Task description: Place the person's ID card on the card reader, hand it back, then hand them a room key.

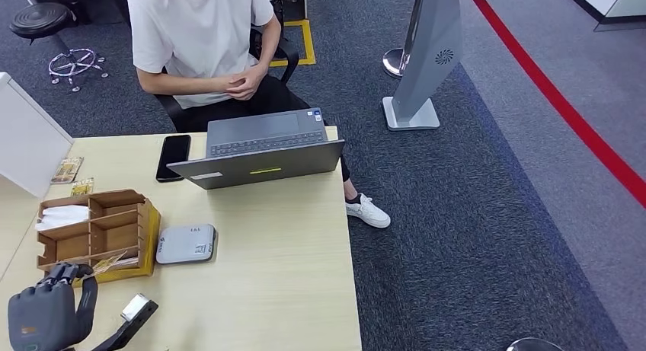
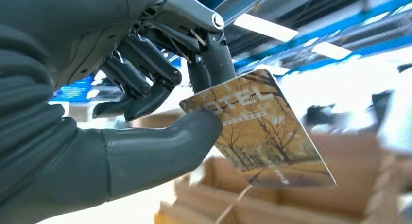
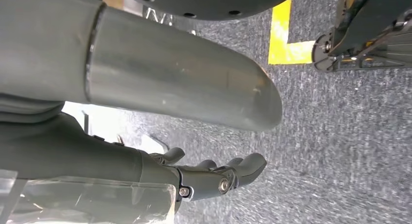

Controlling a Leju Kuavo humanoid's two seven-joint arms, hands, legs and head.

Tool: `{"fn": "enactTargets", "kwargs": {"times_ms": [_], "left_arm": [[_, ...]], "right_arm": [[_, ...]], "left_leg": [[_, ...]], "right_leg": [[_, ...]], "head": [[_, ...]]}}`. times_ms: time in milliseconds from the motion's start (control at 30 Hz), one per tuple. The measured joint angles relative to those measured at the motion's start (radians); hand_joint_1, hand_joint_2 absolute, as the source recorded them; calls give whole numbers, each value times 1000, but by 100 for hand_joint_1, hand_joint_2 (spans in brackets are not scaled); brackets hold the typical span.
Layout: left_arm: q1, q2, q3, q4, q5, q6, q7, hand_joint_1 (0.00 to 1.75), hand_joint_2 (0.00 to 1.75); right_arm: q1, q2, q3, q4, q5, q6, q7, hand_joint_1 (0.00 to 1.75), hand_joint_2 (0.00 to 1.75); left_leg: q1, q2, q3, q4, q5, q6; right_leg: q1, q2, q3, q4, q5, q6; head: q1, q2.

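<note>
Your left hand (image 2: 145, 88) pinches room key (image 2: 262, 131) between thumb and finger; card reads "HOTEL", autumn trees. In head view, left hand at 7 o'clock on desk (image 1: 289, 244), just below wooden organizer (image 1: 95, 233). Card reader (image 1: 186, 244) just beside organizer at its 3 o'clock. Right hand (image 3: 214, 178) over carpet, fingers apart, holding nothing. Person (image 1: 202, 46) seated at 12 o'clock behind laptop (image 1: 259, 149).

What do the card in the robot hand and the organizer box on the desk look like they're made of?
The card, pinched by the left robot hand, looks like glossy printed plastic: thin, flat, with a photo of autumn trees. The organizer box looks like brown cardboard or thin wood, matte; which one is hard to tell.
</note>
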Motion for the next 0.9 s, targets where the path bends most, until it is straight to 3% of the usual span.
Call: {"fn": "enactTargets", "kwargs": {"times_ms": [200, 367, 433, 567, 733, 900], "left_arm": [[98, 73, -89, -239, -37, -7, 44, 175, 175], [50, 117, -137, -322, 4, -11, 55, 175, 175], [-34, 120, -142, -306, 21, -27, 51, 175, 175], [-295, 97, -145, -153, 21, -25, 41, 175, 175], [-672, 24, -167, 210, -42, 102, 24, 175, 175], [-911, -33, -182, 533, -84, 146, 35, 175, 175]], "right_arm": [[1, 0, -14, 0, -24, -10, 0, 0, 0], [0, 0, -17, 0, -10, -4, 0, 0, 0], [-2, 0, -15, 0, 9, 4, -1, 0, 0], [-8, 0, 6, 0, 60, 19, -4, 0, 0], [-31, 0, 54, 0, 132, 44, 0, 0, 0], [-54, 1, 92, 0, 149, 59, 6, 0, 0]], "left_leg": [[0, 0, 0, 0, 0, 0], [1, -2, 0, 0, 1, 0], [1, -4, 0, 0, 3, 0], [1, -9, -1, 0, 7, -1], [1, -8, -4, 1, 13, -1], [1, -3, -5, 1, 14, 0]], "right_leg": [[0, 0, -1, 0, 0, 0], [1, -3, -1, 0, 0, 0], [1, -5, -1, 0, 1, 0], [1, -10, 0, 0, 4, -1], [1, -7, -2, 0, 12, -1], [1, -2, -5, 0, 15, -1]], "head": [[0, 0], [0, 0], [0, 0], [0, 0], [1, 0], [0, 0]]}}
